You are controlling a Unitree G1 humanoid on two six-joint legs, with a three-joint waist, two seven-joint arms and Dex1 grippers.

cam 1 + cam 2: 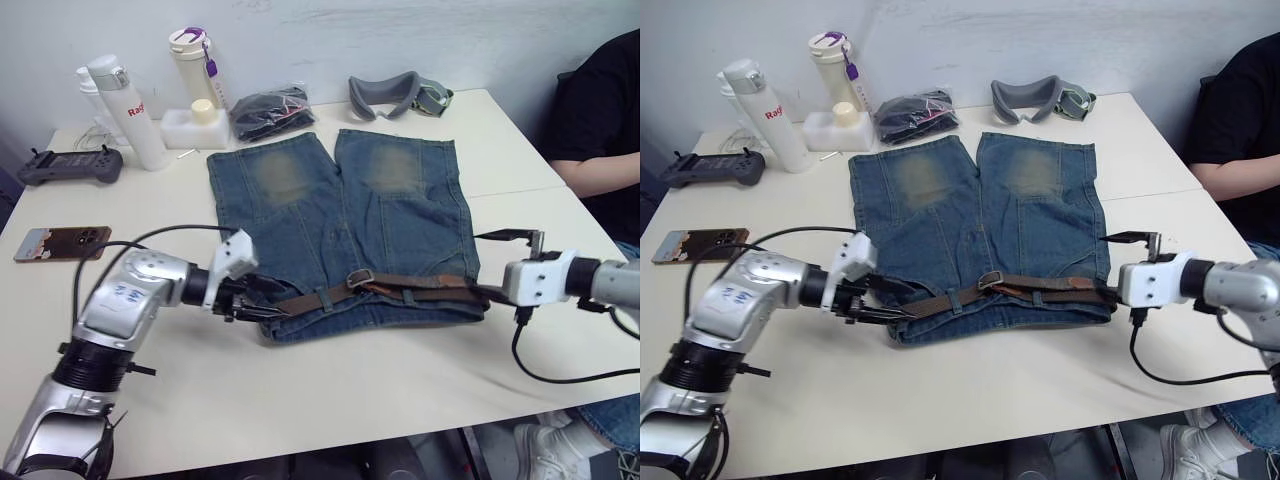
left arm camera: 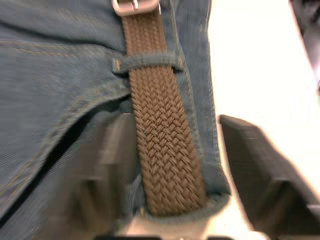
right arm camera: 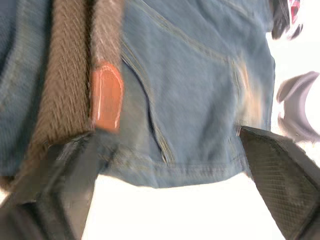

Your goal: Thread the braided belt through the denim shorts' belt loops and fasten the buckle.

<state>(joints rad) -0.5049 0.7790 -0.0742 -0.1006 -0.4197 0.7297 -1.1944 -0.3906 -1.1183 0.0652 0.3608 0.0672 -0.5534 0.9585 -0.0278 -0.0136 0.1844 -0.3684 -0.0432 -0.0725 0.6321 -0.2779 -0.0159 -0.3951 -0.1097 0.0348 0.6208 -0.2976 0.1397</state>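
The denim shorts (image 1: 340, 215) lie flat mid-table, waistband nearest me. Along the waistband runs the braided belt (image 1: 420, 285), with the buckle (image 1: 358, 278) near its middle. My left gripper (image 1: 262, 300) is open at the waistband's left end. In the left wrist view its fingers (image 2: 260, 170) stand either side of the belt (image 2: 160, 140), which passes under a belt loop (image 2: 147, 62) toward the buckle (image 2: 135, 6). My right gripper (image 1: 490, 267) is open at the waistband's right end, its fingers (image 3: 280, 170) spread wide. The belt's orange leather tip (image 3: 106, 97) lies close by.
At the back stand three bottles (image 1: 125, 105) (image 1: 195, 60), a white block (image 1: 195, 128), a black cloth bundle (image 1: 270, 110) and grey goggles (image 1: 398, 95). A controller (image 1: 70, 165) and phone (image 1: 62, 242) lie left. A person (image 1: 605, 120) sits at the right edge.
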